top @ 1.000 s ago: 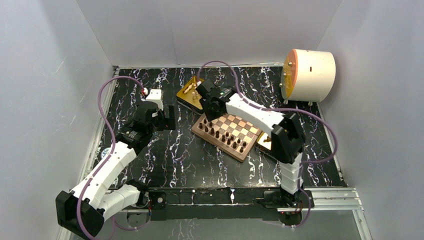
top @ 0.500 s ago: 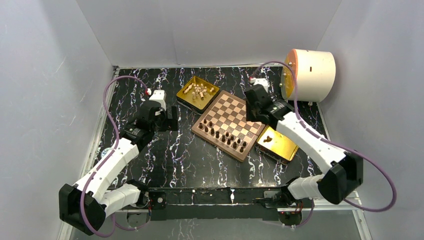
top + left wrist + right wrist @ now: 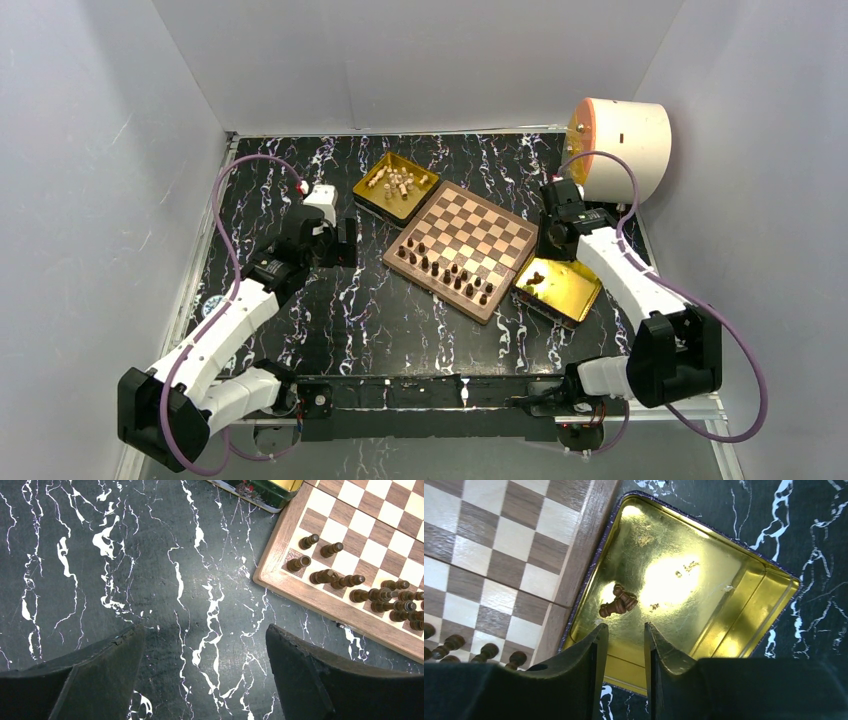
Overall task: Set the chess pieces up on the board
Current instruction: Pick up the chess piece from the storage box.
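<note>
**Entry: chess set-up, part done**

**Change:** The R arm has swung off the far tray (image 3: pixel 372 200), crossed the board (image 3: pixel 480 225), and is now over the near-right tray (image 3: pixel 575 292). No cargo is visible and no cream piece is on the board. Judgement: the dark set gets finished first, so the next pick is prob. from this tray.

**Stock:**
- dark pieces (image 3: pixel 450 272): two rows along the board's near-left edge; other squares bare.
- cream pieces (image 3: pixel 398 183): all in the far tray, just beside the board's far-left side.
- leftover dark pieces (image 3: pixel 619 601): lying down and touching, at the board-side end of the near-right tray. Approx. two; glare makes the count unsure.

**Poses:**
- R arm: elbow folded back near its base, forearm reaching fwd. The right tool (image 3: pixel 625 628) points down near the leftovers, fingers narrowly parted, nothing between them.
- L arm: barely shifted, stretched out left of the board. The left tool (image 3: pixel 202 630) is spread wide and empty over the bare surface (image 3: pixel 350 300), with the board corner just beside it.
</note>
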